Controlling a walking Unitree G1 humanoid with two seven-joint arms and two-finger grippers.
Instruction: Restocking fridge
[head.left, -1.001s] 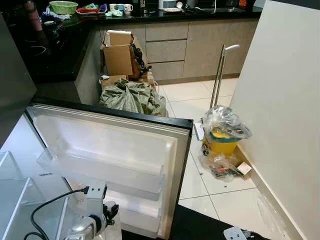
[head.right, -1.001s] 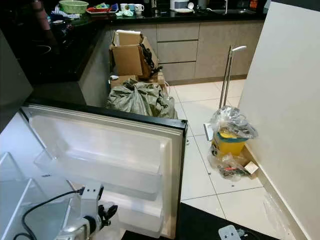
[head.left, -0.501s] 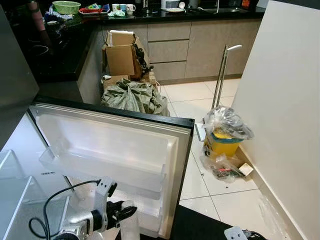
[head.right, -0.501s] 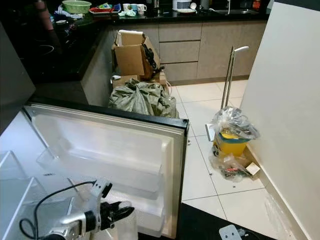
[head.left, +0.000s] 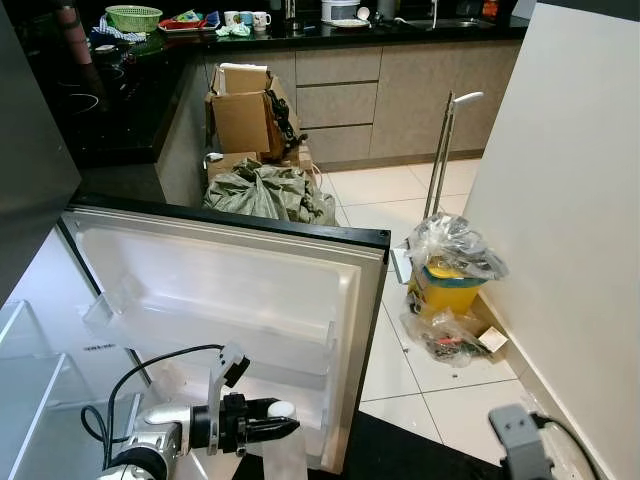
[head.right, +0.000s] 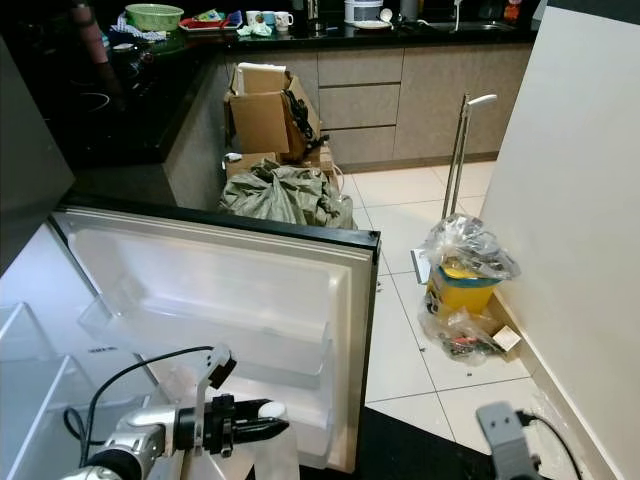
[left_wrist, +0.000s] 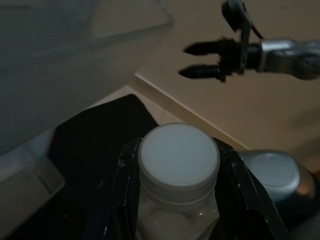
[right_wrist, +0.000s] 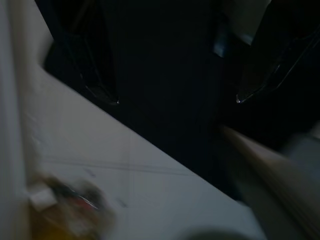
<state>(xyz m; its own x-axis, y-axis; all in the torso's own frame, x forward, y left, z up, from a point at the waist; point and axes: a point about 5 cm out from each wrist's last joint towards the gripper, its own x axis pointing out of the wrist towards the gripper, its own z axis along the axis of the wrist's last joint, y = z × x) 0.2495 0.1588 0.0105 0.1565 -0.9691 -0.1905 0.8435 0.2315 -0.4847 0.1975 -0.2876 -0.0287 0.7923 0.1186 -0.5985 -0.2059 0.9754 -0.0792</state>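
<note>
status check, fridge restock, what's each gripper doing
Left gripper shut on bottle by the cap, low beside open fridge door. Right gripper open, empty, low at right. Door shelves bare, nothing blocking.

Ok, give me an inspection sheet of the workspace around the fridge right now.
Surface: white tiled floor.
Job's things: fridge door stands open, its door shelves bare; bottle with a white cap.
Clutter: cardboard box, green sack, yellow bin under plastic wrap.
Grippers: left claw shut on the bottle beside the lower door shelf; right claw open, holding nothing.
Cables: black cable looping off the left arm.
Surroundings: kitchen counter with cups and a green basket.
</note>
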